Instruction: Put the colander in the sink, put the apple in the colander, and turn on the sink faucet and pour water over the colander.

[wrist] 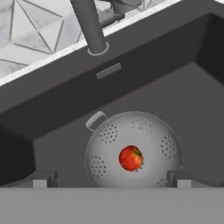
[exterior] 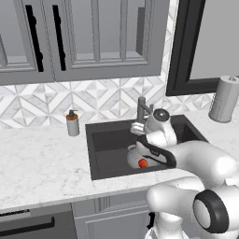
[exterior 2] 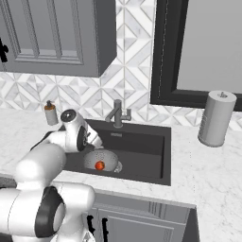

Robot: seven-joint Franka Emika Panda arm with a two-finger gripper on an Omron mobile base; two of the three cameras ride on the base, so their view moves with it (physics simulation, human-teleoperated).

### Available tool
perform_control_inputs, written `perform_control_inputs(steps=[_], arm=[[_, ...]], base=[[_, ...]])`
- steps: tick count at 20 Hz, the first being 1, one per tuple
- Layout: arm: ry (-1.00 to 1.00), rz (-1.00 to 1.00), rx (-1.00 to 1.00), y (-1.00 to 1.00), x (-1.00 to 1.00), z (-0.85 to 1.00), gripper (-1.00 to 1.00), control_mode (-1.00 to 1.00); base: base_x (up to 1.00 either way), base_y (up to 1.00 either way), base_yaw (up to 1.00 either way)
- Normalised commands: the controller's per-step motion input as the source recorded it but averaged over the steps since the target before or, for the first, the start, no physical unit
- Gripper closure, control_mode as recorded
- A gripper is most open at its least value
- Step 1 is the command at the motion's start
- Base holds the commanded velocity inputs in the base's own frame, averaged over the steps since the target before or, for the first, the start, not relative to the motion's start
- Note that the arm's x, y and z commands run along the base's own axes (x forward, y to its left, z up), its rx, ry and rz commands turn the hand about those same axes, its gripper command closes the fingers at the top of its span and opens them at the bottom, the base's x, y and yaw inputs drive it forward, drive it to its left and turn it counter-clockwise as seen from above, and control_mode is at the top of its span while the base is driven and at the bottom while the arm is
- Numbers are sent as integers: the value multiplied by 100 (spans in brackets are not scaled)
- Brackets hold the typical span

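Already, the colander (wrist: 133, 151) is seen resting on the floor of the sink (wrist: 188, 92) with the apple (wrist: 131, 158) lying inside it, near the centre of the bowl, so the step judged to remain is the water. In the hand view the fingers (wrist: 112, 178) are spread wide and empty, their tips rising at the bottom of the frame to either side of the colander's near rim. The coming move is judged to turn on the sink faucet (wrist: 90, 27), which stands in the upper left of that frame, beyond the colander at the back rim of the basin; its post runs upright out of the top edge. In the right base view the faucet (exterior 2: 117, 113) is seen above centre, with a short lever to its right. The spout's end is cut off in the hand view, and much of the colander (exterior: 135, 156) is hidden behind the arm in the left base view. No stream of water can be made out.
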Motion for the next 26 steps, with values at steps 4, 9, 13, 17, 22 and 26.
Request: perform_control_inputs(steps=[4, 9, 13, 17, 22, 26], arm=[[0, 5, 4, -23, -14, 48, -100, -100], [-3, 2, 0, -41, -21, 17, -100, -100], [-1, 7, 2, -80, -5, 16, -100, -100], [-3, 11, 0, -75, -23, 7, -100, -100], [-9, 13, 0, -63, -19, 5, -100, -100], [-15, 12, 0, -51, 0, 0, -100, -100]], base=[[0, 0, 0], [0, 0, 0], [0, 0, 0], [0, 0, 0], [0, 0, 0], [0, 0, 0]])
